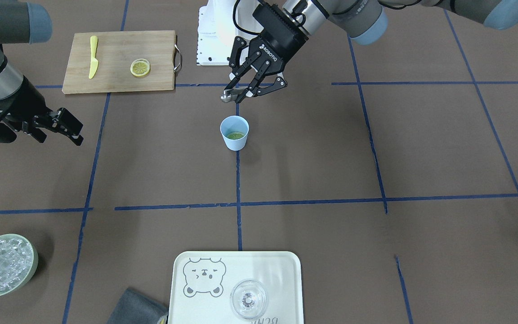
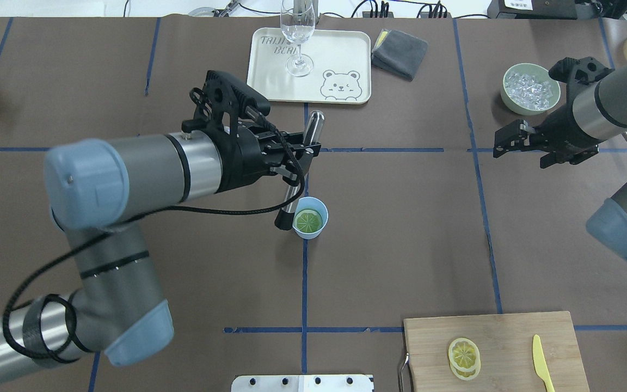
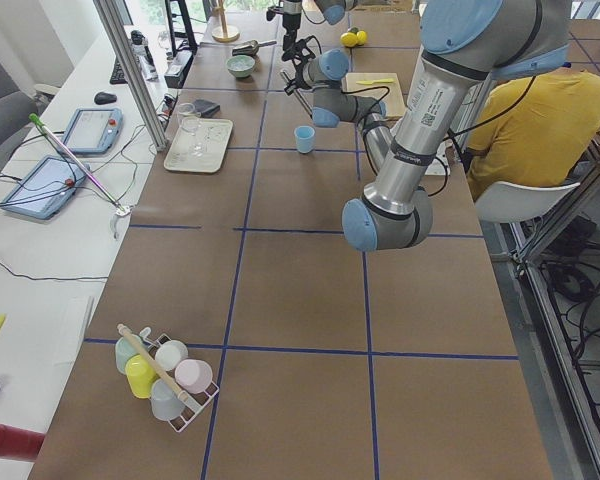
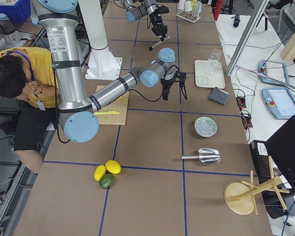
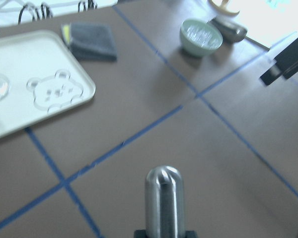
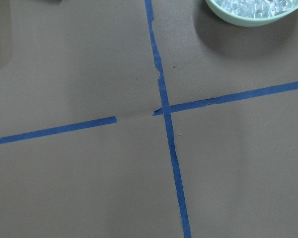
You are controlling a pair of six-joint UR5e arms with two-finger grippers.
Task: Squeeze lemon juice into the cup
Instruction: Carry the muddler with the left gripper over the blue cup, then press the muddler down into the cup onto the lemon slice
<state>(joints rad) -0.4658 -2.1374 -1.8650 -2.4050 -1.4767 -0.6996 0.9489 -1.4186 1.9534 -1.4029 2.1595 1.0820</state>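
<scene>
The light-blue cup [image 1: 234, 140] [image 2: 319, 208] stands upright at the table's middle. The lemon slice [image 1: 235, 135] [image 2: 309, 220] lies flat inside it. My left gripper [image 1: 242, 92] [image 2: 297, 160] is shut on a steel rod [image 2: 307, 139] [image 5: 164, 198], held tilted in the air just behind and above the cup. The rod's dark lower end [image 2: 282, 221] shows beside the cup's rim from overhead. My right gripper [image 1: 61, 130] [image 2: 512, 141] is open and empty, far off near the bowl of ice.
A wooden cutting board [image 1: 115, 45] [image 2: 509, 332] holds a second lemon slice [image 1: 140, 67] [image 2: 463, 356] and a yellow knife [image 1: 93, 56] [image 2: 542, 362]. A cream tray [image 1: 286, 279] [image 2: 346, 49] bears a clear glass [image 1: 249, 299] [image 2: 297, 32]. A green bowl [image 1: 32, 252] [image 2: 531, 109] and grey cloth [image 2: 398, 51] lie nearby.
</scene>
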